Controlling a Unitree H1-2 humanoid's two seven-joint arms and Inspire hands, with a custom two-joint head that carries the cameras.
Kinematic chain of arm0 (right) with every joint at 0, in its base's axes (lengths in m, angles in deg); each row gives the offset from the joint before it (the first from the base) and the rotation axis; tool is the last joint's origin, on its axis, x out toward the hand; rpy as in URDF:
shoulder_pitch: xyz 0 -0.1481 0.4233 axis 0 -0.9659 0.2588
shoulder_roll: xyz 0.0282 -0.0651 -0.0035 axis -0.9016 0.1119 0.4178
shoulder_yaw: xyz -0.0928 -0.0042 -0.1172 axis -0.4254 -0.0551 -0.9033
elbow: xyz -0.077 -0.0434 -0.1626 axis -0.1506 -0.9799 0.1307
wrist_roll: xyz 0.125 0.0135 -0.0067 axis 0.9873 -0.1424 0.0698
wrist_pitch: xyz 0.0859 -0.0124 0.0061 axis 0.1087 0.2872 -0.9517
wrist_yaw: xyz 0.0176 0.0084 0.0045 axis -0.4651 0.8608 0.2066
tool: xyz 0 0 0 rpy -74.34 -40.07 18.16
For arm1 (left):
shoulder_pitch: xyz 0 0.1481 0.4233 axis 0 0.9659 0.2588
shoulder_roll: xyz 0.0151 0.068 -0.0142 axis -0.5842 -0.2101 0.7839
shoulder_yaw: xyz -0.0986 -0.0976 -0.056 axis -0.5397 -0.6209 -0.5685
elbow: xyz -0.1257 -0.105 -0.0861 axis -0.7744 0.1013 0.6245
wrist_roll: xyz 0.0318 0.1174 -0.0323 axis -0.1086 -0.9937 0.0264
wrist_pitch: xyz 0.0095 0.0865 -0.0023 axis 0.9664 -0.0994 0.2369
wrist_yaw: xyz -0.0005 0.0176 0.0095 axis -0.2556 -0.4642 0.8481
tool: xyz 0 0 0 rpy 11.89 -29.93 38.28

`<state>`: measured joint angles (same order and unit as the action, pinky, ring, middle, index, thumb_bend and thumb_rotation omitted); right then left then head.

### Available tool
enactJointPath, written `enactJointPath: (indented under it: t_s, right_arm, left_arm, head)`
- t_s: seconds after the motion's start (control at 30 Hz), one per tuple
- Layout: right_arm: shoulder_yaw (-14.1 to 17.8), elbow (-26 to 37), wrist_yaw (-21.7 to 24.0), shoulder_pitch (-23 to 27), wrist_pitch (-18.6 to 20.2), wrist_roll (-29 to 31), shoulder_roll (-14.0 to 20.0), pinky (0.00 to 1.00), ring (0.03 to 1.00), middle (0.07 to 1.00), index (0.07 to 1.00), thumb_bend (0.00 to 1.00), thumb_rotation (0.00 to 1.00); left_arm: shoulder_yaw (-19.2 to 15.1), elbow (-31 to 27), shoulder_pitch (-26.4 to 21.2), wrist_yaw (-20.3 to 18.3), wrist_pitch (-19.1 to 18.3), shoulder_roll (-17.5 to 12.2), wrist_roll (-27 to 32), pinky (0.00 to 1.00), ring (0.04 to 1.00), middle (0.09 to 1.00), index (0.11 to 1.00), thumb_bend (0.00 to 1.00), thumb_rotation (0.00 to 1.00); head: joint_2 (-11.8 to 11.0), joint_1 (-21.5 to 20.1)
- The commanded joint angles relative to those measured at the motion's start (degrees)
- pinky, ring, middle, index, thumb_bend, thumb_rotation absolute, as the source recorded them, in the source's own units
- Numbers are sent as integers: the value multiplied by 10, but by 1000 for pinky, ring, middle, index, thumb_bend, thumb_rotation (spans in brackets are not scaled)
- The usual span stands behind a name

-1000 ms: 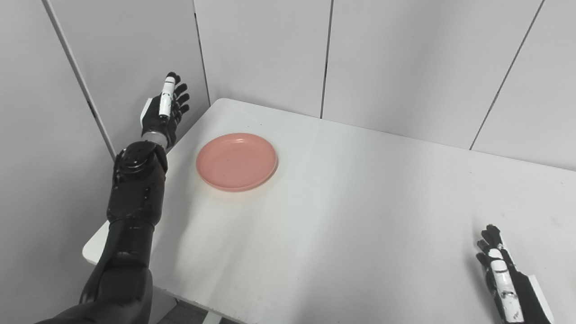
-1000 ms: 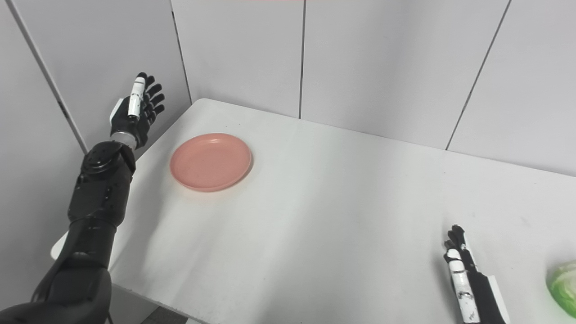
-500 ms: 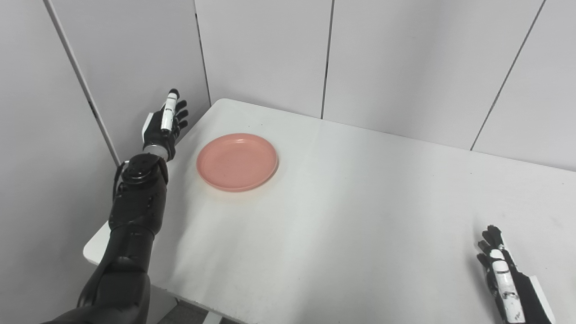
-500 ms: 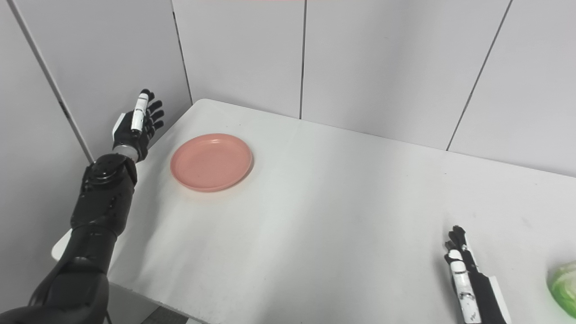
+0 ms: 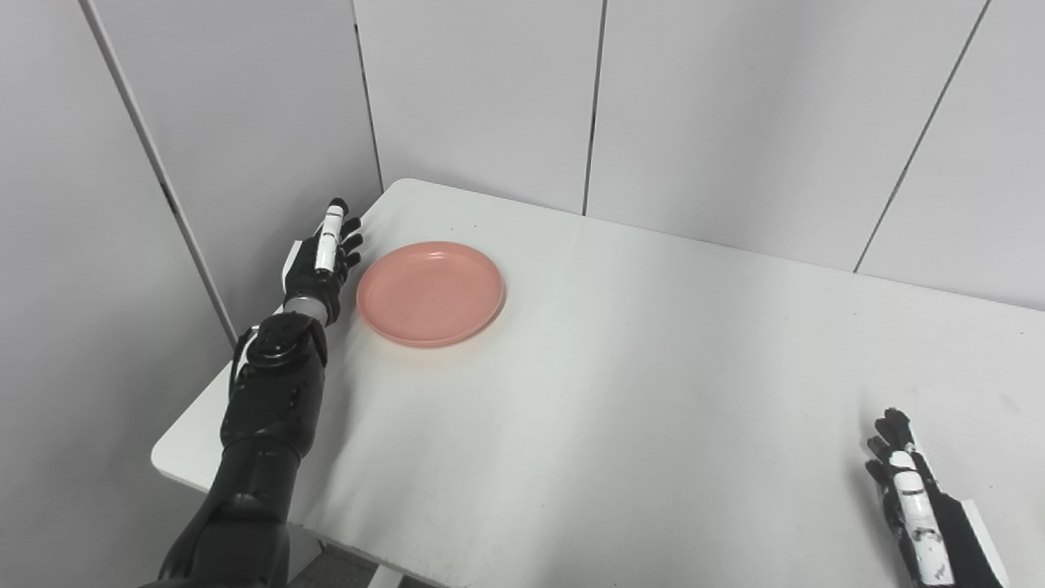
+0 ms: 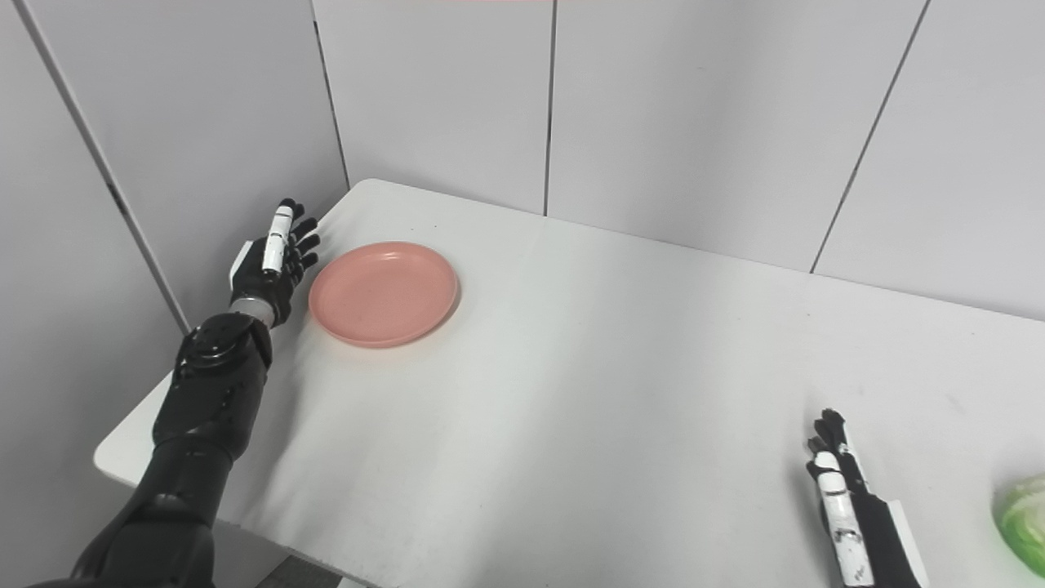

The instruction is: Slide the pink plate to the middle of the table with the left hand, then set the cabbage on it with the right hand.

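1. Pink and round, the plate (image 5: 430, 292) lies empty near the white table's (image 5: 620, 392) far left corner in the left eye view. The left hand (image 5: 323, 261) stands just beside its left rim, fingers straight and a little apart, holding nothing; whether it touches the rim I cannot tell.
2. Low at the right edge, the right hand (image 5: 918, 506) lies along the table, fingers stretched out side by side, empty.
3. From the right eye view, a green cabbage (image 6: 1022, 519) shows, cut by the right edge, near the right hand but apart from it, well away from the plate.
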<state>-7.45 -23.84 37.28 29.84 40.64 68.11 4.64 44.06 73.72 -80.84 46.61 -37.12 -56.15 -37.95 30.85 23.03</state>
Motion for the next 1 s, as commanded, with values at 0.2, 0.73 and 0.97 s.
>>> enactJointPath:
  t_s: [0.2, 0.73, 0.97]
  right_arm:
    - [1, 14, 2, 2, 14, -1, 4, 1000, 1000, 1000, 1000, 74, 1000]
    - [0, 12, 1, 4, 13, -2, 1, 1000, 1000, 1000, 1000, 79, 1000]
    - [-1, 13, -1, 3, 10, -5, 1, 1000, 1000, 1000, 1000, 88, 1000]
  left_arm:
    - [2, 10, -12, 0, 31, -8, 2, 959, 945, 939, 929, 499, 1000]
    - [32, 38, 0, -18, 45, 15, 13, 950, 936, 929, 927, 508, 1000]
    - [34, -8, 16, -24, 27, 41, 43, 919, 918, 916, 910, 496, 1000]
  head:
    - [3, -2]
    - [15, -9]
    - [21, -18]
